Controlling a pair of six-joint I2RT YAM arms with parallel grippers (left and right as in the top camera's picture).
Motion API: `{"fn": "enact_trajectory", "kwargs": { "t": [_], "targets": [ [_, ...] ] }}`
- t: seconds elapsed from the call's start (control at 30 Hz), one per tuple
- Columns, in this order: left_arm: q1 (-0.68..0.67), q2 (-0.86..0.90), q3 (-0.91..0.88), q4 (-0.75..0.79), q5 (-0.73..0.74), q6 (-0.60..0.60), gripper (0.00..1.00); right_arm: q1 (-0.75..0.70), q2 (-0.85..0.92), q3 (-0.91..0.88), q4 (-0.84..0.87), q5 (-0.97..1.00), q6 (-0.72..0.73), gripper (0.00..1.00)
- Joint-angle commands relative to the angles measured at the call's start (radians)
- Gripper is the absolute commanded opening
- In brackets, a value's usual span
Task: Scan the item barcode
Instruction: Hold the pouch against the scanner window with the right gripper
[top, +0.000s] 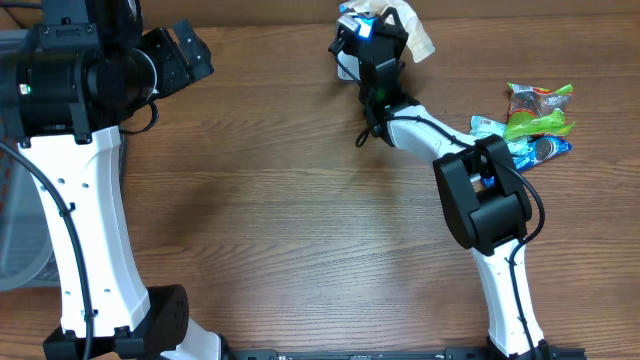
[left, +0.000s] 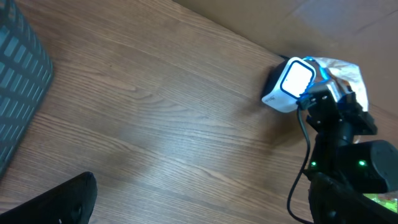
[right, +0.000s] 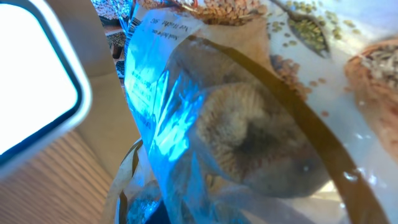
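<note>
Overhead, far left: 1 grey bin (top: 18, 235) at the edge of the table (top: 280, 200). Only the left wrist view shows its gridded wall. Next, the left gripper (top: 183, 52) hangs over the upper-left table, jaws spread wide with nothing between them. Its own camera catches 2 dark fingers (left: 59, 199).

Centre-top: 1 white barcode scanner (left: 291, 84), window lit white-blue. The left wrist view shows its face. Overhead gives only its top, partly under the right arm. Here the right gripper (top: 380, 38) is pressed together on 1 clear snack packet (right: 249, 124), held just beside the scanner window at the table's far edge.

Right wrist view only: the wrapper is washed in blue light, with 1 round ridged biscuit-like piece inside and grains and seeds printed on it. 1 white label (right: 152, 56) carries black print, too blurred to read. Brand not legible in any view.

Far right, overhead only: a small heap of green and blue packets (top: 535, 120), well apart from the scanner. Count unclear, at least 3.
</note>
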Motion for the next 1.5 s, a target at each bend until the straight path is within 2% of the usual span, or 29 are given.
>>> {"fn": "enact_trajectory", "kwargs": {
  "t": [0.0,0.2,0.5,0.87,1.07,1.13,1.23,1.47],
  "targets": [
    [0.000,0.001,0.000,0.002,-0.006,-0.010,1.00,0.001,0.042,0.005,0.033,-0.030,0.043,0.04],
    [0.000,0.001,0.000,0.002,-0.006,-0.010,1.00,-0.003,0.064,0.005,0.069,-0.027,0.035,0.04],
    [0.000,0.001,0.000,0.002,-0.006,-0.010,1.00,-0.004,0.064,0.005,0.111,-0.005,-0.051,0.04],
    [0.000,0.001,0.000,0.002,-0.006,-0.010,1.00,-0.002,0.064,0.005,0.156,0.008,-0.051,0.04],
    [0.000,0.001,0.000,0.002,-0.006,-0.010,1.00,0.029,0.032,0.005,0.179,0.112,-0.033,0.04],
    [0.000,0.001,0.000,0.002,-0.006,-0.010,1.00,0.041,-0.010,0.005,0.115,0.116,0.011,0.04],
    [0.000,0.001,0.000,0.002,-0.006,-0.010,1.00,0.058,-0.094,0.005,-0.075,0.112,0.114,0.04],
    [0.000,0.001,0.000,0.002,-0.006,-0.010,1.00,0.096,-0.451,0.005,-0.657,-0.077,0.496,0.04]
  ]
}}
